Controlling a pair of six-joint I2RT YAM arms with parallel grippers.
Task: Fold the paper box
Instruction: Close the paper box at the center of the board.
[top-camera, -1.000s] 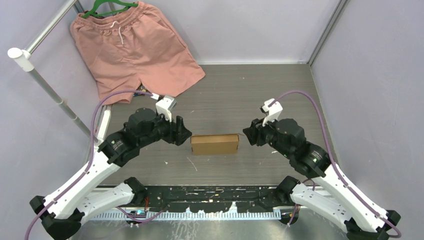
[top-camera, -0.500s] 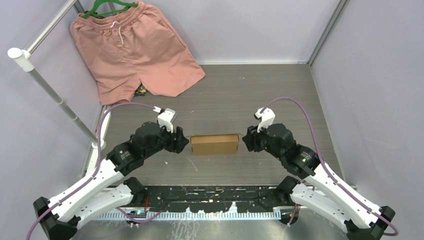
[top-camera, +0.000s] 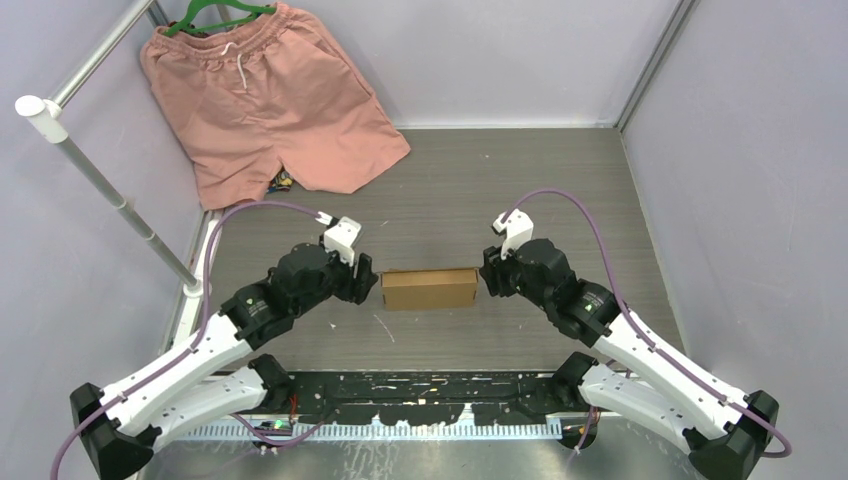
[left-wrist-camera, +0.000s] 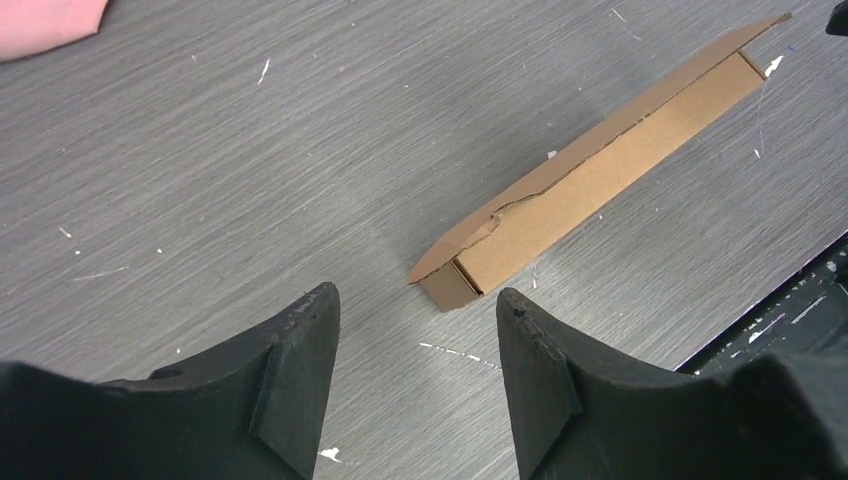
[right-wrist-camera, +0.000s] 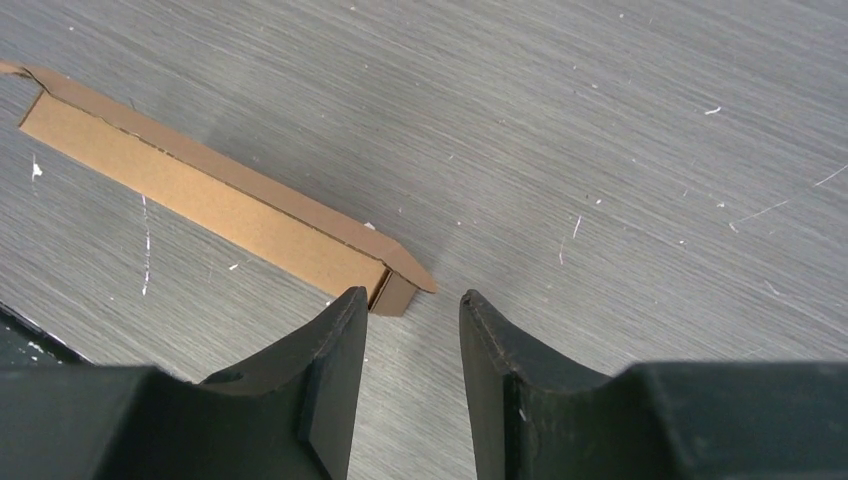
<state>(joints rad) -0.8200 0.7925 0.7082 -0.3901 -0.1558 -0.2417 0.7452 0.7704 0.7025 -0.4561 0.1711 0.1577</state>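
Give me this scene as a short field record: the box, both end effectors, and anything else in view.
paper box: folded into a low box, lying on the table between the arms
left end effector: open, empty, close to the box's left end
right end effector: open, empty, close to the box's right end
grip: neither holds the box
other: pink shorts on a green hanger, far left corner

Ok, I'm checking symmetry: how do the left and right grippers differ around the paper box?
The left gripper spreads its fingers wider than the right gripper. The paper box has its left end lined up with the left gripper's gap; its right end sits off-centre, by one finger of the right gripper. Shared: both are open, hold nothing, and face opposite ends of the box.
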